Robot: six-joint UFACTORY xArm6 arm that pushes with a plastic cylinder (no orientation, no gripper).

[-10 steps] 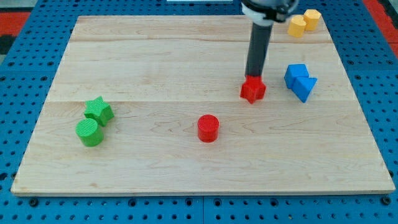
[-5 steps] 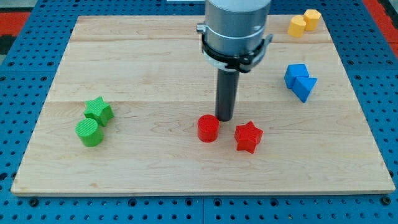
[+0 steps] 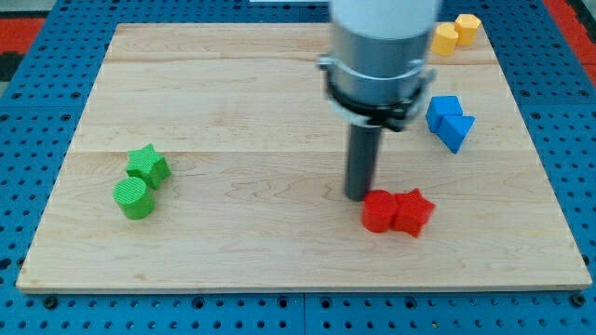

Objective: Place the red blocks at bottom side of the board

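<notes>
A red cylinder (image 3: 379,211) and a red star (image 3: 413,211) lie touching side by side on the wooden board (image 3: 233,251), right of centre and towards the view's bottom. My tip (image 3: 358,194) rests on the board just above and to the left of the red cylinder, touching or nearly touching it. The arm's grey body hangs over the board's upper middle.
A green star (image 3: 148,165) and a green cylinder (image 3: 135,198) sit together at the left. Two blue blocks (image 3: 449,121) lie at the right. Two yellow blocks (image 3: 454,33) sit at the top right corner.
The tip moved right and down. The red cylinder slid to the right against the red star, and both now lie further right and lower on the board.
</notes>
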